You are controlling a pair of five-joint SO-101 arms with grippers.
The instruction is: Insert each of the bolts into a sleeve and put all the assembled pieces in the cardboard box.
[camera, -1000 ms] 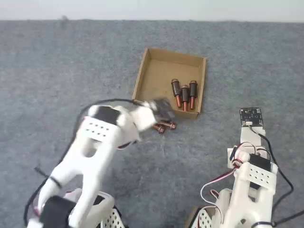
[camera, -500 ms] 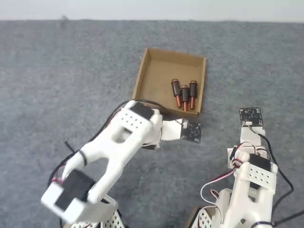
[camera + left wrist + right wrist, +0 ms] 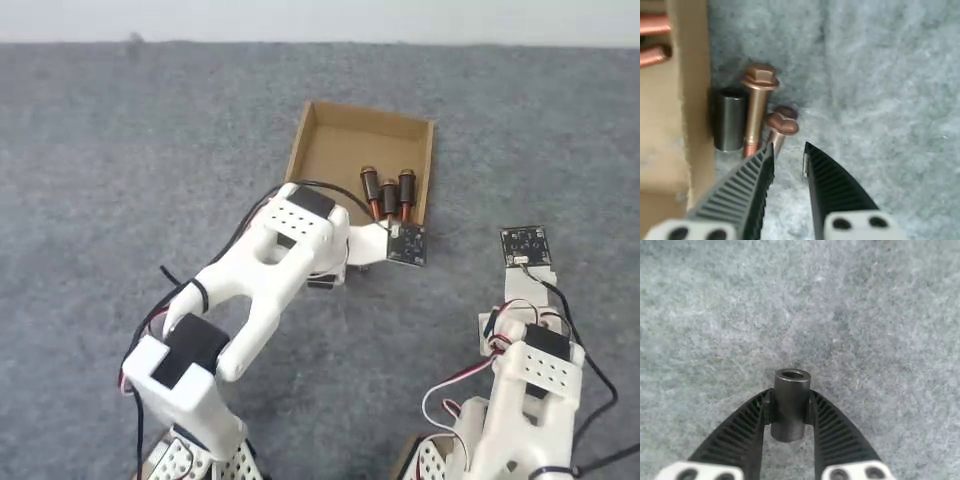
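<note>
- The left arm (image 3: pixel 270 270) stretches from its base across the grey worktop (image 3: pixel 150 150) to the cardboard box (image 3: pixel 296 165). Its wrist lies level at the box's near wall, by the near left corner.
- The left gripper (image 3: pixel 788 150) points down at the worktop just outside that near wall. Its jaws are spread a little and nothing is between them.
- 2 copper bolts (image 3: pixel 756 115) lie on the worktop just outside the box's near wall, under the left gripper. The shank of the bolt farther from the box runs in by one fingertip (image 3: pixel 765 162); I cannot tell whether they touch.
- 1 loose sleeve (image 3: pixel 730 120) lies flat against the outer face of the box's near wall, just beside the nearer bolt.
- 3 assembled pieces (image 3: pixel 388 200) lie side by side inside the box, by its right wall.
- The right arm (image 3: pixel 530 370) is folded up, well apart from the box, beyond its near right corner. Its wrist points toward the far edge of the worktop.
- The right gripper (image 3: pixel 790 402) is pressed onto a dark sleeve (image 3: pixel 791 390), pinching its sides. The sleeve's open bore faces away from the gripper, above bare worktop.
</note>
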